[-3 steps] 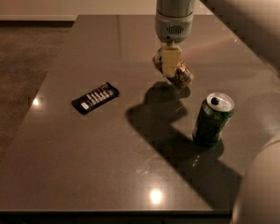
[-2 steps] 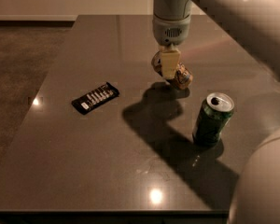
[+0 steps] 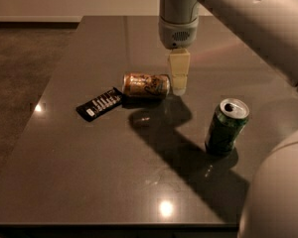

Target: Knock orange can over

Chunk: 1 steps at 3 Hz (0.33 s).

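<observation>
The orange can [image 3: 145,85] lies long axis left-right, right end beside the tool [image 3: 179,90], grip unclear.

wrapper [image 3: 100,103] left | orange can [image 3: 146,85] middle | hand [image 3: 179,88] just right

Dark grey glossy worktop [image 3: 89,172] filling most of the view, reflecting two small light spots [image 3: 164,208]. Mottled brown floor [image 3: 25,63] lying left. Pale wall [image 3: 64,1] running behind. Cream end effector [image 3: 179,89] hanging over the worktop's far middle.
</observation>
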Available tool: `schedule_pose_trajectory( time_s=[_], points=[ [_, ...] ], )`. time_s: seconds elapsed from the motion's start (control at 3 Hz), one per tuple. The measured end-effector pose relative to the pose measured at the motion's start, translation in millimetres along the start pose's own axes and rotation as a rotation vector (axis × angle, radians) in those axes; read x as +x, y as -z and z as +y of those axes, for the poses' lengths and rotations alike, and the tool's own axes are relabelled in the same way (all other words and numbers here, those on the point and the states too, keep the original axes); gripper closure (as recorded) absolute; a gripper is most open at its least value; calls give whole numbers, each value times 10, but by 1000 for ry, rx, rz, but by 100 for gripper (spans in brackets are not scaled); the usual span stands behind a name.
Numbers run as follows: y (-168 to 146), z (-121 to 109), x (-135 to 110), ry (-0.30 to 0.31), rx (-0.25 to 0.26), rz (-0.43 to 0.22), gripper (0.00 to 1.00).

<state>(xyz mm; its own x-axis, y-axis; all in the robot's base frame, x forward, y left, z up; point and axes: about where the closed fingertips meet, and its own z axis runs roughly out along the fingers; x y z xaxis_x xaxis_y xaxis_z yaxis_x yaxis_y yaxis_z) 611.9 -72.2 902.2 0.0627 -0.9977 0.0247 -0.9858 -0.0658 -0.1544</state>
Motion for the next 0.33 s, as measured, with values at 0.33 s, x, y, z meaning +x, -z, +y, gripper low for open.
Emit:
schedule_pose_trajectory(
  time_s=[0.33],
  points=[
    [-12, -43, -22, 0, 16, -8, 0]
  ],
)
